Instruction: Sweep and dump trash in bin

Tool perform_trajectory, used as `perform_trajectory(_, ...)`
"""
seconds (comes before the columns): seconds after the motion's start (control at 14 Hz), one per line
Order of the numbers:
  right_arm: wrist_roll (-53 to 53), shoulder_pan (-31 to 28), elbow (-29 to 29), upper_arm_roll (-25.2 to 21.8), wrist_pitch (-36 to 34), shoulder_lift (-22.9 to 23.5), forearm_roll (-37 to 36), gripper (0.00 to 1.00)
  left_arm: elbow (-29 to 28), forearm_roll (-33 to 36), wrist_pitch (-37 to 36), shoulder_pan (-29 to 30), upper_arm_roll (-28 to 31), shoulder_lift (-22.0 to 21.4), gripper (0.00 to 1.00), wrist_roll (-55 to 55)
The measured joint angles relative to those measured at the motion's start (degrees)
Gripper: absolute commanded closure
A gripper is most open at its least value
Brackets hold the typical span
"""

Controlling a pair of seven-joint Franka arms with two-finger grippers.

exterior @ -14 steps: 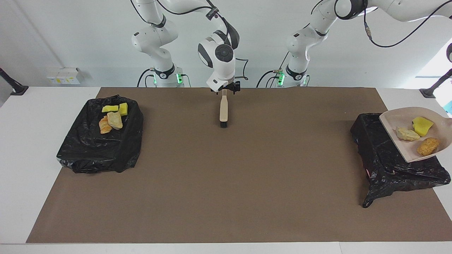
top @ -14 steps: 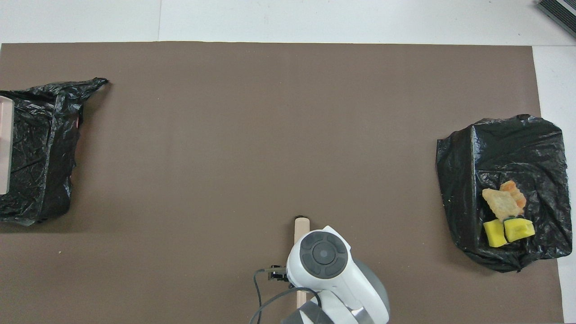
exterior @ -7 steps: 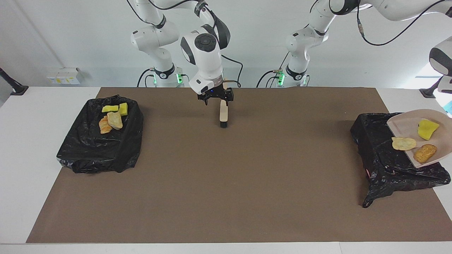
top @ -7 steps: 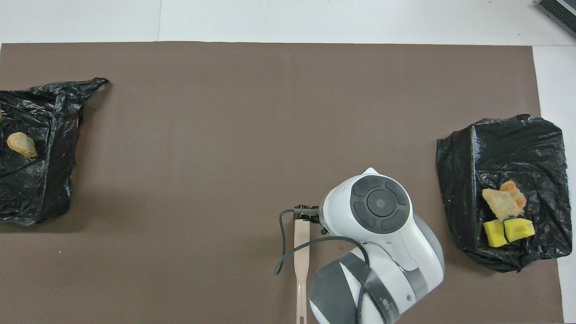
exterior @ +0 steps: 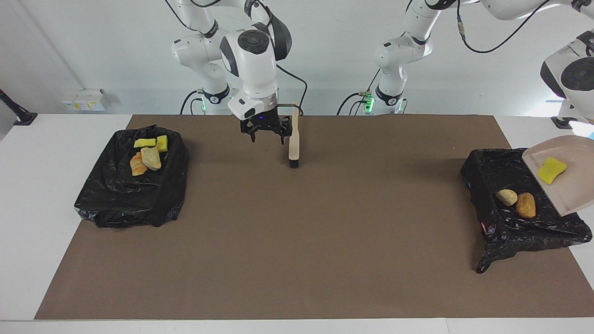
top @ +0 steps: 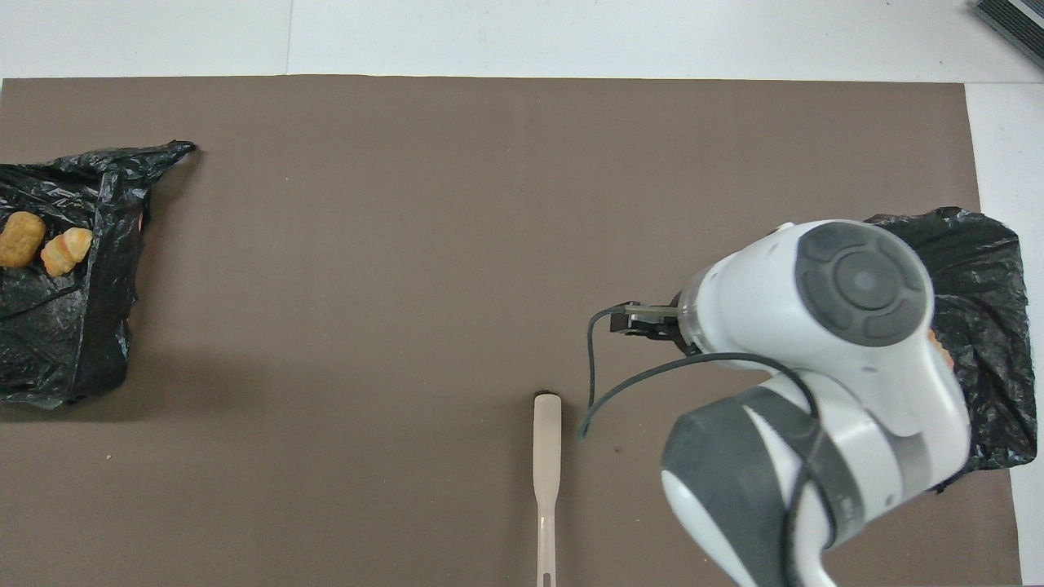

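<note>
**Left gripper:** not seen in either view. It is judged closed on the handle of the dustpan (exterior: 571, 195), which is held in the air below the left arm's wrist.

**Right gripper** (exterior: 265, 137): fingers spread and empty, raised over the mat just beside the brush handle. This arm is moving.

**Brush** (exterior: 293, 147): laid flat on the mat, unheld. Its long axis runs away from the robots, with the handle nearer to them and the bristles farther.

**Bin, right arm's end** (exterior: 130, 199): black-bagged, with four pieces of trash (exterior: 148, 150) lying in it.

**Bin, left arm's end** (exterior: 510, 227): black-bagged, with a beige lump (exterior: 506, 197) and a brown lump (exterior: 526, 204) lying in it.

**Governing relation:** the yellow sponge piece (exterior: 551, 170) lies on the dustpan. The dustpan is tilted with its lower edge over the bin's opening, so the piece sits upslope of the bin. A steeper tilt is judged necessary to shed it. The left arm is the nearer one.

**Views:** the dustpan and sponge piece appear in the facing view only. In the overhead view the two lumps are seen at the frame edge, and the right arm covers the other bin's contents.
</note>
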Motion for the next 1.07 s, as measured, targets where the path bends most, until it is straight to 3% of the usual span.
perform_trajectory(0.21,-3.31,-5.04,2.37,-0.14,-2.52,-1.92,0.0,0.0,-0.25,4.47,-0.72,-1.87,-0.03,-0.95,1.0,-4.0)
perform_trajectory(0.5,-3.63,-5.95,3.44,-0.1,-3.42,-2.47,0.0,0.0,-0.64,6.52,-6.51,-5.77,-0.05,-1.38,1.0,-7.19)
perform_trajectory(0.93,-5.88,-6.83,6.5,-1.25,-4.88,-2.57,0.0,0.0,-0.68,6.34,-15.12,-13.76,-0.76,-1.58,1.0,-9.6)
perform_trajectory(1.07,-7.61,-6.94,6.73,-1.59,-5.39,-2.57,-0.01,0.0,-0.69,1.75,-19.44,-16.84,-0.88,-1.68,1.0,-13.15)
